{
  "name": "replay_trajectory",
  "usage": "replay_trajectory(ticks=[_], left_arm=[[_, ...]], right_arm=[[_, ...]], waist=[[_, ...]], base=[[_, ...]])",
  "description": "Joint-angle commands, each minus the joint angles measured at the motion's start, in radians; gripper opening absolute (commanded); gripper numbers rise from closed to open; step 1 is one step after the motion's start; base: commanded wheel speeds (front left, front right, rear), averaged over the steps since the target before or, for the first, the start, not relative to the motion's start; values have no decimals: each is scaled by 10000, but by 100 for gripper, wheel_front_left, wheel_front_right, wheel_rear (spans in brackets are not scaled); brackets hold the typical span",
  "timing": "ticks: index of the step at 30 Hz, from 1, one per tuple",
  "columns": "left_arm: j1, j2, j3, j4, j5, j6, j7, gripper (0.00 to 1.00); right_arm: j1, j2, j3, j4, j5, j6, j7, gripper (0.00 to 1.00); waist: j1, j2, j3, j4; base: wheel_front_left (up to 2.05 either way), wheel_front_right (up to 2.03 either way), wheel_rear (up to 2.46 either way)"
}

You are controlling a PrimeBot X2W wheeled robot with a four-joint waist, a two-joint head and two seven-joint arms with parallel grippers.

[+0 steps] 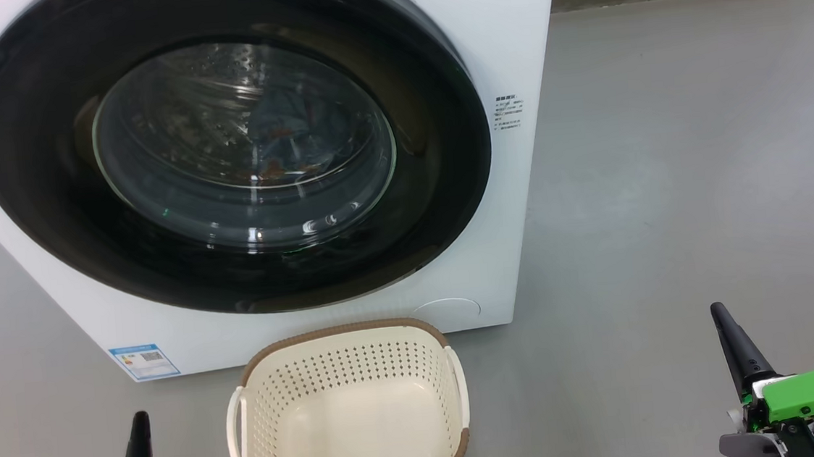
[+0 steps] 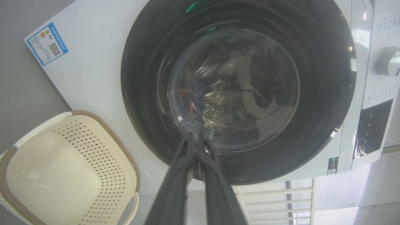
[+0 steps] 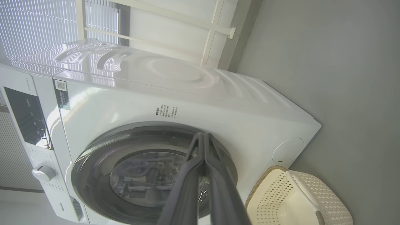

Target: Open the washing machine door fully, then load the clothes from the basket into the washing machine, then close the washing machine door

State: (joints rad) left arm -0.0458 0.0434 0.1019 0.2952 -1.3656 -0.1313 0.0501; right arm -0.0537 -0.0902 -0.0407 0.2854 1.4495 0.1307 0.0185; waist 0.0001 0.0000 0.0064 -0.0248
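The washing machine door [image 1: 230,144] is sitting shut, flush against the front of the washing machine [image 1: 508,39], its glossy black ring filling nearly the whole white face. The clothes [image 1: 284,140] are lying inside the drum and showing through the bulging glass as a blue-grey heap with orange-brown specks, toward four o'clock from the glass centre. The basket [image 1: 345,368] is standing on the grey floor [image 1: 699,162] at six o'clock from the door, just in front of the machine, and its bare cream bottom is showing. A blue label sticker [image 1: 143,361] is sitting at the machine's lower corner, at ten o'clock from the basket, and a round flap [image 1: 448,309] is sitting at one o'clock from it. The left gripper [image 1: 139,420] is hanging above the floor at eight o'clock from the basket, its fingers pressed together on nothing. The right gripper [image 1: 716,309] is hovering well apart at three o'clock from the basket, its fingers likewise pressed together and carrying nothing.
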Motion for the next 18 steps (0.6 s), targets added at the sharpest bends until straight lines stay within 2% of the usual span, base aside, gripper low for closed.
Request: replay_trajectory(ticks=[1,18], left_arm=[[-504,85,216,-328,-363,4,105,0],[-692,68,139,-442,-2384,6,634,0]], right_arm=[[-485,-42,47,-318,322,4,112,0],[-577,102,-329,-370,1902,0,621,0]], waist=[[0,0,-6,23],[0,0,-58,245]], base=[[0,0,0],[0,0,0]])
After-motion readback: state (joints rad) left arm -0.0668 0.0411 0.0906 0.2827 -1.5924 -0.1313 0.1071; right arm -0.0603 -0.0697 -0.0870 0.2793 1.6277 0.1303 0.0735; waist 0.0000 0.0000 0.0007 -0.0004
